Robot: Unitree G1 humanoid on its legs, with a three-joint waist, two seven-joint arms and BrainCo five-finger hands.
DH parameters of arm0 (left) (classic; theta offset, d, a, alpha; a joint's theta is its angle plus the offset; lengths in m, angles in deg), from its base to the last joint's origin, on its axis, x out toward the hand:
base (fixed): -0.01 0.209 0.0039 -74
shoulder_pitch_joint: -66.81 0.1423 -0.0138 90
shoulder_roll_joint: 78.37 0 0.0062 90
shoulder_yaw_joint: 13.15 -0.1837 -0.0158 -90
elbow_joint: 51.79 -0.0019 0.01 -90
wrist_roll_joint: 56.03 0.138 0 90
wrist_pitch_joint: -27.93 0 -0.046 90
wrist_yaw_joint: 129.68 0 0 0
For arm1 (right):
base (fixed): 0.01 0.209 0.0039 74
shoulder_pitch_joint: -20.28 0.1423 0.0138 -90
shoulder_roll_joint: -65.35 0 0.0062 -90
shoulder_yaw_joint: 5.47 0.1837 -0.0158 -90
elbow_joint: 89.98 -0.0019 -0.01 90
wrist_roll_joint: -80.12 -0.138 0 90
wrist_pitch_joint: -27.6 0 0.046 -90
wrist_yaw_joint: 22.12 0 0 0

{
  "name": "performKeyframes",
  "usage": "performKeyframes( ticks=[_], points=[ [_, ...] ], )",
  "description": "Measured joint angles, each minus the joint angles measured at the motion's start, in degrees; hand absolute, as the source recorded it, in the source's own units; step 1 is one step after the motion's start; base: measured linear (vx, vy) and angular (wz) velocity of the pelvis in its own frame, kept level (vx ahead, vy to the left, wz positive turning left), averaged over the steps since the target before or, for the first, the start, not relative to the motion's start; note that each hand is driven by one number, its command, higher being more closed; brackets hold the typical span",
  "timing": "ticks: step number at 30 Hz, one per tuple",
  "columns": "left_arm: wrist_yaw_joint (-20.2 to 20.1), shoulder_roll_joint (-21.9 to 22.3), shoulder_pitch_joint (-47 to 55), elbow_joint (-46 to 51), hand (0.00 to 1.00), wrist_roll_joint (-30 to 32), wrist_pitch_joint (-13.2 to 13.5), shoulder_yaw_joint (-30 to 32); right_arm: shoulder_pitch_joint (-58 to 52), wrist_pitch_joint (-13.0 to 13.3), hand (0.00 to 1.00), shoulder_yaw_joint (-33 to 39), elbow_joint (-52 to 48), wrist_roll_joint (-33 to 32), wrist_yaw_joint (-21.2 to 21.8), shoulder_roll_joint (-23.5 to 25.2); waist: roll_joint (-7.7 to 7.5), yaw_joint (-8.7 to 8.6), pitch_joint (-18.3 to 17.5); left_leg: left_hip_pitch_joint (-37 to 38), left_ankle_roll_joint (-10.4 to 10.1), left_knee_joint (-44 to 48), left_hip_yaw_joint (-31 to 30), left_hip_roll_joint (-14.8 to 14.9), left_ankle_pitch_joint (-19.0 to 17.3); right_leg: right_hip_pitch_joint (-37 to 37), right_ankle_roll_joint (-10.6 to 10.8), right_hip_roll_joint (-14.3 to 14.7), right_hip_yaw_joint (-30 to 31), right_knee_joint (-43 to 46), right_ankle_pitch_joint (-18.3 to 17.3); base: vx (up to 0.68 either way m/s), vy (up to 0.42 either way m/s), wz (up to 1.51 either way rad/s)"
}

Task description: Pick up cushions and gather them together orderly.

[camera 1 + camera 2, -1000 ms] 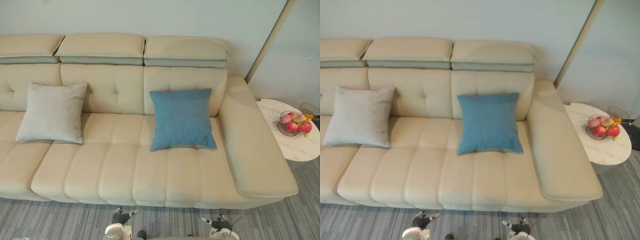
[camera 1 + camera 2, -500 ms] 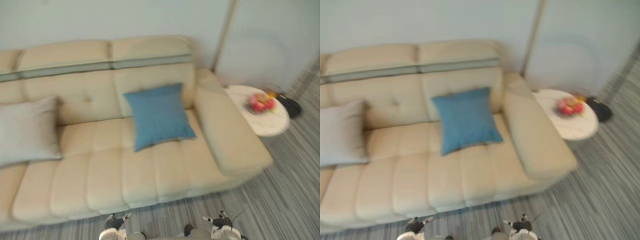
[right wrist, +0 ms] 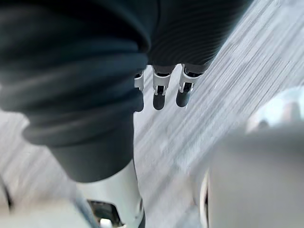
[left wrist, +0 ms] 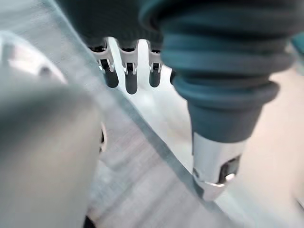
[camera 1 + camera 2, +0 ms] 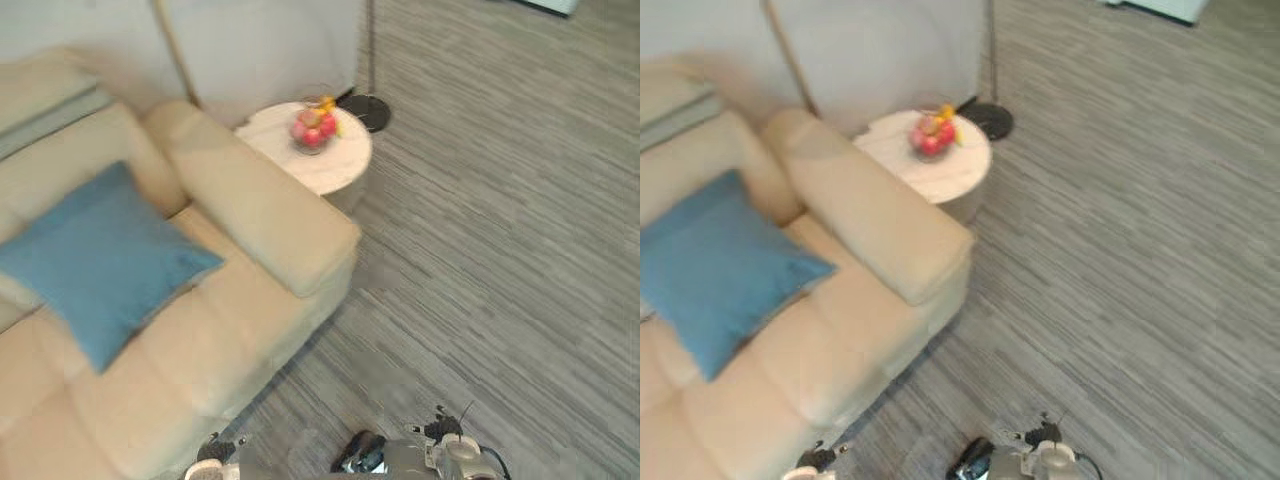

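**My view swung to the right, and no cushion was picked up yet**

The whole picture had shifted in the last second. The head camera turned right; the things themselves did not move. The sofa [image 5: 250, 210] had slid to the left side of my view, and the grey striped floor [image 5: 500, 220] now took up most of it. I judged this meant the robot was still turning right, with the sofa and the blue cushion still in view.

The blue cushion [image 5: 100, 260] lay on the sofa seat, leaning on the back rest, near the big arm rest. Nothing touched it.

Just past the arm rest stood a small round white table [image 5: 335, 168]. On it sat a wire bowl of fruit [image 5: 313, 127]. A dark round stand base [image 5: 368, 112] rested on the floor just behind the table.

My left hand [image 4: 129, 78] hung down with loose, straight fingers and held nothing. My right hand [image 3: 160, 92] hung over the floor the same way, also with nothing in it.
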Motion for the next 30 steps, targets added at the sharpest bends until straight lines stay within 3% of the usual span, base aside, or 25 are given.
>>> performKeyframes(
  ticks=[1, 3, 4, 5, 7, 10, 11, 12, 14, 15, 17, 22, 24, 26, 27, 30],
  points=[
    [0.0, 0.1, -0.1, 0.0, 0.00, 0.0, 0.1, -0.3, 0.0, 0.1, 0.00, 0.0, 0.0, 0.0, 0.0, -0.3, 0.00, -0.05, 0.2, -1.0, -0.8, 1.6, -3.1, -1.6, -1.8, 0.6, -0.3, 0.4, 1.4, -0.8, 0.2, 0.17, -0.157, -1.86],
    [0.0, 0.9, -0.1, 1.1, 0.00, -0.7, 1.1, -2.3, -0.5, 0.1, 0.00, 0.3, 0.9, -0.2, 0.0, -1.5, 0.34, 0.67, 1.0, -4.6, -1.0, 2.7, -15.8, -13.0, -8.7, 4.9, -0.9, 3.7, 11.2, -6.7, 2.2, 0.19, -0.093, -2.10],
    [0.0, 0.9, -0.2, 1.2, 0.00, -1.0, 1.2, -2.4, -0.5, 0.1, 0.00, 0.5, 1.2, -0.2, 0.0, -1.5, 0.40, 0.67, 1.2, -5.0, -0.9, 2.1, -16.7, -14.4, -9.2, 5.5, -1.0, 4.1, 12.6, -7.2, 2.4, 0.26, -0.004, -2.23],
    [-0.1, 1.5, -0.5, 1.4, 0.00, -2.1, 1.3, -2.5, -0.8, -0.1, 0.00, 1.3, 1.5, -0.4, -0.1, -1.5, 0.68, 0.67, 1.7, -8.2, -1.2, -2.6, -20.8, -20.8, -11.0, 7.3, -1.0, 5.5, 18.4, -8.8, 2.9, 0.22, 0.044, -1.69],
    [-0.5, 2.3, -0.9, 2.2, 0.00, -2.2, 1.3, -2.3, -1.2, -0.2, 0.00, 2.6, 1.4, -1.0, -0.6, -1.1, 1.27, 0.77, 2.5, -11.7, -1.5, -10.0, -26.2, -26.1, -11.2, 7.8, -0.8, 6.8, 24.0, -9.3, 3.0, 0.21, 0.104, -1.72],
    [-1.1, 3.8, -1.8, 2.9, 0.00, -2.4, 1.3, -1.3, -1.7, -0.4, 0.00, 3.4, -0.4, -1.9, -1.1, 0.5, 1.43, 1.60, 3.3, -14.7, -1.2, -20.0, -34.7, -31.5, -9.3, 8.5, 0.4, 7.5, 31.4, -9.4, 2.7, 0.23, 0.180, -1.72],
    [-1.1, 4.8, -1.8, 3.3, 0.00, -2.4, 1.3, -0.9, -2.8, -0.3, 0.00, 3.3, -2.4, -1.9, -1.1, 1.3, 1.68, 2.55, 3.1, -14.1, -1.3, -21.9, -37.6, -32.4, -3.1, 8.9, 1.9, 8.1, 34.4, -9.3, 2.2, 0.27, 0.196, -1.56],
    [-1.2, 5.0, -1.8, 3.4, 0.00, -2.4, 1.3, -0.5, -3.2, -0.2, 0.00, 3.1, -3.0, -1.9, -1.0, 1.7, 2.04, 2.86, 2.9, -13.4, 0.4, -21.7, -37.1, -32.4, -2.3, 9.2, 2.6, 8.3, 35.8, -9.2, 1.9, 0.29, 0.199, -1.57],
    [-1.7, 4.4, -2.1, 3.7, 0.00, -2.4, 1.2, 1.3, -3.6, -0.1, 0.00, 2.9, -4.3, -1.8, -0.9, 4.1, -0.38, 2.72, 2.8, -10.8, 1.3, -22.6, -31.6, -32.0, -4.2, 9.3, 4.5, 6.7, 39.2, -6.9, 1.1, 0.30, 0.185, -1.05],
    [-1.7, 4.4, -2.1, 3.7, 0.00, -2.4, 1.1, 1.5, -3.7, -0.2, 0.00, 2.8, -4.7, -1.8, -0.9, 4.3, -0.48, 2.74, 2.9, -10.4, 1.5, -22.6, -30.2, -31.6, -4.5, 9.0, 4.9, 6.5, 39.2, -6.2, 1.0, 0.29, 0.194, -1.01],
    [-1.7, 4.4, -2.1, 3.7, 0.00, -2.4, 1.0, 2.8, -3.2, 0.1, 0.00, 2.9, -5.3, -1.9, -1.0, 5.7, -1.20, 3.71, 2.6, -7.4, 2.0, -24.1, -25.0, -30.3, -5.2, 6.4, 8.1, 4.6, 35.2, -1.7, 1.1, 0.18, 0.140, -1.08],
    [-1.7, 3.9, -1.8, 3.3, 0.00, -2.2, 0.7, 2.7, -3.4, 0.5, 0.00, 3.4, -6.8, -1.9, -0.8, 7.5, -2.06, 3.62, 2.0, -3.3, 1.9, -26.0, -19.5, -29.3, -5.3, 5.1, 8.0, 1.0, 32.7, -0.6, 2.8, 0.09, 0.014, -0.71],
    [-1.8, 3.0, -1.9, 2.7, 0.00, -2.2, 0.6, 0.3, -2.9, 0.7, 0.00, 3.5, -5.5, -1.9, -0.6, 7.6, -2.34, 3.42, 1.5, -2.4, 1.4, -28.4, -17.3, -28.4, -5.6, 4.2, 9.2, 1.3, 30.3, -3.1, 3.1, 0.05, -0.131, -0.82],
    [-1.8, 2.8, -2.0, 2.3, 0.00, -2.3, 0.5, -0.6, -1.6, 0.7, 0.00, 3.5, -4.0, -1.9, -0.5, 7.2, -1.96, 3.48, 1.4, -2.4, 1.0, -29.7, -12.5, -26.0, -5.3, 2.5, 9.0, -0.6, 22.3, -3.4, 1.8, -0.04, -0.232, -1.26],
    [-1.8, 2.4, -2.0, 2.1, 0.00, -2.2, 0.1, -2.5, -0.4, 0.7, 0.00, 3.5, -2.4, -1.9, -0.5, 6.3, -1.25, 3.35, 1.2, -2.2, -1.0, -29.7, -9.6, -23.4, -5.6, 0.1, 8.4, -4.5, 14.0, -2.5, 1.9, -0.06, -0.219, -1.27],
    [-1.9, 1.2, -1.8, 1.9, 0.00, -2.2, -0.1, -3.8, 0.0, 0.3, 0.00, 3.5, -1.5, -1.9, -0.6, 5.4, -1.00, 3.35, 1.4, -0.1, -4.9, -30.2, -5.4, -19.3, -5.5, -2.3, 8.7, -7.0, 11.6, -5.1, 5.3, 0.03, -0.315, -1.26]
  ],
)
